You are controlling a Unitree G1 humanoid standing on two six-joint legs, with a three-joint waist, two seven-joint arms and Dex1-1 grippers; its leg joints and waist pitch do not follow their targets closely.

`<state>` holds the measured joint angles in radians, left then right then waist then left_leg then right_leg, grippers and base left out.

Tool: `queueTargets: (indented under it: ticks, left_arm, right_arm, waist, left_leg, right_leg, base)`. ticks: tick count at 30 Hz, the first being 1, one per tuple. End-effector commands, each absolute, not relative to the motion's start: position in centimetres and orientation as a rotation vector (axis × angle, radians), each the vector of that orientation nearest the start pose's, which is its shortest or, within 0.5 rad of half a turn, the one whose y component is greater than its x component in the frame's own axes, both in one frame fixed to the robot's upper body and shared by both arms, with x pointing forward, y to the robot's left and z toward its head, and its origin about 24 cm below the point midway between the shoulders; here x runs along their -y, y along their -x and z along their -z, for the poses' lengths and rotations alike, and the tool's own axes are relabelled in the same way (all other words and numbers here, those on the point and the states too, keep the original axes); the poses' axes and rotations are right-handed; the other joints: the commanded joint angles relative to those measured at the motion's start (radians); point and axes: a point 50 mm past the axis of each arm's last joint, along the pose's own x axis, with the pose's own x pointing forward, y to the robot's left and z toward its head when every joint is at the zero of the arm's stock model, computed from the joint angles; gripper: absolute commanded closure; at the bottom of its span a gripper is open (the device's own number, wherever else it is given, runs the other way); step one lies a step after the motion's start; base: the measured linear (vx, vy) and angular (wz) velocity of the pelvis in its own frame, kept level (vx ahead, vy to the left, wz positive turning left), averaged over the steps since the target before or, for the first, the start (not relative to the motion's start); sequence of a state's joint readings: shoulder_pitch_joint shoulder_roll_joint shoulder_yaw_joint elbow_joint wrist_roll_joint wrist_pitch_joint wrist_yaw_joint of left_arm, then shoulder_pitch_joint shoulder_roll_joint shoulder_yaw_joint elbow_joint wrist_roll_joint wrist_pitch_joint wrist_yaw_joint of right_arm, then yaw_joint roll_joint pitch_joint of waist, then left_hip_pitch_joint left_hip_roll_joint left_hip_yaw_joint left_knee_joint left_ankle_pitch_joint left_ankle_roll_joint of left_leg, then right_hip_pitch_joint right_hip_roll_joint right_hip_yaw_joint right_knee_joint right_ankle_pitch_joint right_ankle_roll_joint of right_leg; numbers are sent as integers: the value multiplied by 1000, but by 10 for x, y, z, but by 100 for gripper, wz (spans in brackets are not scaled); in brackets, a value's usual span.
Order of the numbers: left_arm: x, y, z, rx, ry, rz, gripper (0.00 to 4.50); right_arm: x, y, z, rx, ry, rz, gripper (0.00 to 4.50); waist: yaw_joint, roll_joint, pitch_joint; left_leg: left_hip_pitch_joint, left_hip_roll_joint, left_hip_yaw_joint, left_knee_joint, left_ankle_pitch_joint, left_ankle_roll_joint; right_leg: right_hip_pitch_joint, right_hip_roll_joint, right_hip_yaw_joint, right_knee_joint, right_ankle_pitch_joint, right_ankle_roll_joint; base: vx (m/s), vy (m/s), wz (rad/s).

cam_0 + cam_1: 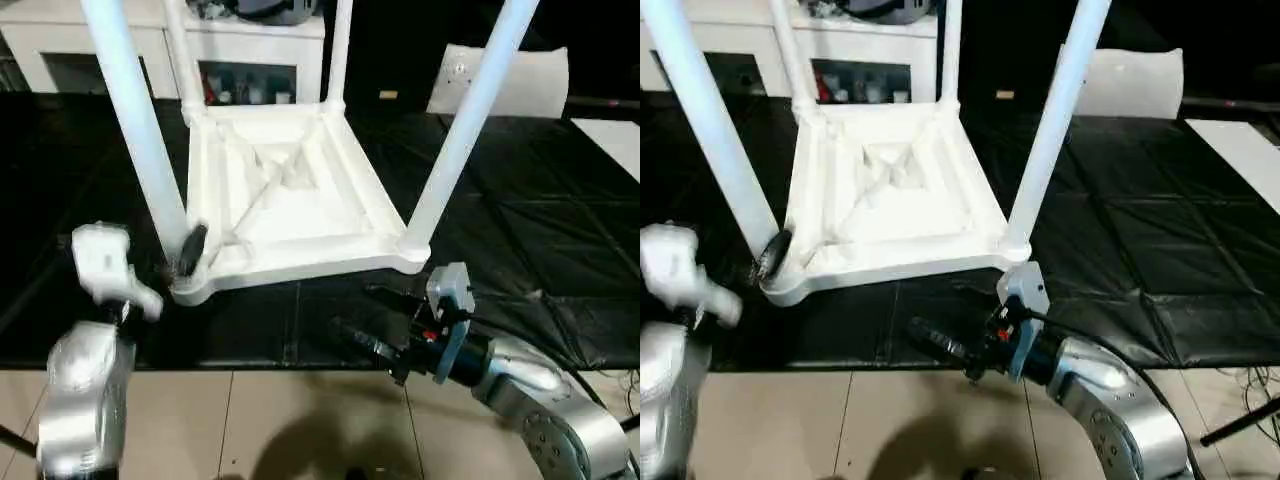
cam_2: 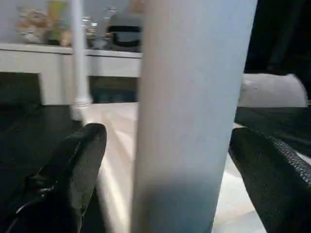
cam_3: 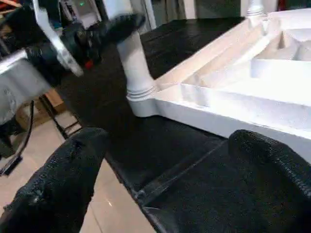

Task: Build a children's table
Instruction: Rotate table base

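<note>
The children's table (image 1: 290,200) is lying upside down on the black mat (image 1: 520,190), with its ribbed underside facing up and all four white legs standing in the corner sockets. The left gripper (image 1: 190,252) is sitting at the near-left leg (image 1: 135,120), low down close to the socket; in the left wrist view this leg is rising between the two black fingers (image 2: 77,160), which are spread wide on both sides of it, and I cannot tell whether either pad is touching the tube. So this gripper is standing around the leg but is not clamping it. The right gripper (image 1: 385,325) is hovering over the mat just in front of the near-right corner of the tabletop, below the near-right leg (image 1: 465,120); its jaws are also wide apart and are holding nothing. A white cabinet (image 1: 250,55) is standing behind the table. To my judgement the assembly is nearly finished, and what is remaining is to grasp the table and turn it upright. The risk is coming from the left side: if the arm is swinging sideways while the leg is between the fingers, it may lever the tall leg, loosen it in the socket, or drag the whole light table over the mat. The right gripper, being so near the edge, may also knock the corner.
</note>
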<state>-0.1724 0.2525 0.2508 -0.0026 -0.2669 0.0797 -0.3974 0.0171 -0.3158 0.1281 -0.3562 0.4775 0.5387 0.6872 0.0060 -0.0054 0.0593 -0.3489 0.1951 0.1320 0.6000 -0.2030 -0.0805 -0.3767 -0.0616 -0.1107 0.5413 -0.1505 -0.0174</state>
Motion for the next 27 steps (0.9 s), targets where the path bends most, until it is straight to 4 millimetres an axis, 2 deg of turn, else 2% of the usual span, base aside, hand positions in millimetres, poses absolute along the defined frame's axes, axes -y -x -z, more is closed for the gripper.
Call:
queueTargets:
  ticks: [1, 2, 3, 4, 6, 7, 8, 10, 11, 12, 13, 14, 15, 16, 18, 19, 20, 21, 22, 23, 25, 27]
  left_arm:
    - [-215, -284, -97, 101, 64, 319, 5]
    - [-215, -284, -97, 101, 64, 319, 5]
    - [-212, -284, -97, 81, 97, 367, 5]
    - [-204, -281, -97, 48, 139, 485, 5]
    - [-197, -274, -96, -2, 179, 634, 5]
    - [-193, -270, -96, -21, 193, 704, 5]
    - [-191, -268, -96, -31, 202, 737, 5]
    - [-184, -261, -97, -67, 231, 846, 5]
    - [-179, -260, -98, -74, 249, 890, 5]
    - [-176, -259, -100, -78, 261, 917, 5]
    - [-173, -258, -100, -82, 264, 939, 5]
    - [-169, -256, -101, -89, 271, 975, 5]
    - [-154, -252, -104, -110, 289, 1080, 5]
    - [-148, -250, -105, -116, 297, 1117, 5]
    - [-139, -247, -107, -121, 312, 1165, 5]
    - [-136, -247, -107, -121, 316, 1177, 5]
    - [-129, -244, -109, -121, 328, 1212, 5]
    - [-124, -243, -110, -121, 336, 1234, 5]
    - [-105, -237, -112, -123, 361, 1315, 5]
    - [-100, -235, -113, -124, 367, 1336, 5]
    - [-95, -234, -114, -122, 373, 1355, 5]
    - [-81, -233, -116, -108, 389, 1388, 5]
  right_arm:
    - [124, -221, -73, -237, -166, -909, 0]
    - [124, -221, -73, -237, -166, -909, 0]
    - [126, -224, -71, -242, -154, -879, 0]
    - [130, -231, -67, -254, -129, -791, 0]
    - [136, -239, -61, -273, -79, -690, 0]
    - [137, -242, -58, -283, -46, -659, 0]
    - [138, -243, -57, -287, -28, -647, 0]
    - [139, -247, -52, -300, 23, -606, 0]
    - [140, -251, -50, -306, 37, -571, 0]
    - [140, -253, -48, -309, 45, -548, 0]
    - [140, -255, -48, -312, 55, -540, 0]
    - [141, -257, -46, -317, 70, -525, 0]
    - [141, -266, -40, -340, 121, -480, 0]
    - [141, -270, -38, -352, 138, -461, 0]
    - [141, -275, -35, -360, 149, -434, 0]
    - [141, -276, -34, -360, 151, -430, 0]
    - [140, -279, -33, -361, 157, -420, 0]
    - [139, -281, -32, -360, 167, -416, 0]
    - [135, -285, -32, -348, 174, -417, 0]
    - [134, -286, -32, -344, 174, -419, 0]
    - [133, -288, -32, -341, 173, -417, 0]
    - [130, -293, -33, -322, 169, -416, 0]
  waist:
    - [4, 18, -49]
    - [4, 17, -49]
    - [6, 18, -54]
    - [7, 18, -55]
    - [7, 12, -58]
    - [9, 11, -56]
    - [12, 12, -57]
    - [24, 14, -63]
    - [27, 10, -63]
    - [30, 13, -64]
    - [36, 11, -67]
    - [37, 11, -67]
    - [38, 13, -66]
    - [34, 10, -64]
    - [33, 10, -62]
    - [32, 11, -60]
    - [30, 7, -59]
    - [25, 7, -58]
    - [21, 4, -59]
    - [19, 5, -59]
    - [10, 1, -59]
    - [0, 0, -60]
  left_leg:
    - [2, 28, -12, -89, -398, 11]
    - [1, 28, -11, -90, -393, 10]
    - [5, 29, -8, -87, -380, 7]
    - [0, 29, -7, -88, -357, 6]
    - [-6, 26, -5, -88, -326, 1]
    - [-2, 25, 0, -87, -319, 0]
    - [1, 27, 2, -86, -314, -2]
    - [-1, 26, 10, -84, -245, 3]
    - [-1, 27, 13, -84, -227, 5]
    - [0, 28, 14, -82, -209, 5]
    - [-6, 24, 18, -77, -156, 11]
    - [-7, 25, 19, -78, -146, 12]
    - [-8, 25, 20, -78, -141, 16]
    - [-9, 23, 21, -79, -150, 10]
    - [-2, 24, 23, -78, -179, 1]
    - [-5, 25, 24, -78, -184, -4]
    - [-6, 25, 23, -80, -193, -5]
    - [-8, 24, 22, -81, -211, -7]
    - [-11, 21, 21, -80, -214, -7]
    - [-9, 22, 20, -79, -221, -10]
    - [-10, 20, 21, -78, -223, -3]
    - [-12, 18, 22, -75, -222, 2]
  right_leg:
    - [29, -78, 41, -75, -506, -56]
    - [29, -77, 42, -73, -501, -60]
    - [26, -80, 47, -69, -483, -75]
    - [27, -80, 52, -63, -454, -94]
    - [29, -78, 57, -48, -433, -109]
    - [20, -75, 62, -48, -435, -119]
    - [19, -77, 64, -45, -432, -125]
    - [24, -74, 71, -33, -358, -148]
    - [22, -72, 73, -31, -336, -152]
    - [22, -73, 74, -25, -304, -162]
    - [30, -71, 76, -14, -230, -174]
    - [31, -72, 76, -12, -223, -175]
    - [33, -71, 76, -13, -223, -173]
    - [32, -69, 74, -15, -251, -172]
    - [30, -70, 75, -21, -307, -161]
    - [30, -67, 76, -22, -314, -152]
    - [32, -68, 75, -22, -328, -146]
    - [34, -68, 73, -27, -362, -133]
    - [37, -67, 72, -28, -378, -124]
    - [34, -69, 72, -32, -408, -111]
    - [33, -66, 72, -36, -434, -90]
    - [32, -65, 70, -38, -441, -88]
  base:
    - [0, 0, 0]
    - [0, 0, 0]
    - [0, 0, 0]
    - [0, 0, 0]
    - [0, 0, 0]
    - [0, 0, 0]
    - [0, 0, 0]
    - [26, -6, 1]
    - [51, -13, 2]
    - [0, 0, 0]
    - [0, 0, 0]
    - [0, 0, 0]
    - [0, 0, 0]
    - [0, 0, 0]
    - [0, 0, 0]
    - [0, 0, 0]
    - [0, 0, 0]
    - [0, 0, 0]
    - [0, 0, 0]
    - [0, 0, 0]
    - [0, 0, 0]
    - [0, 0, 0]
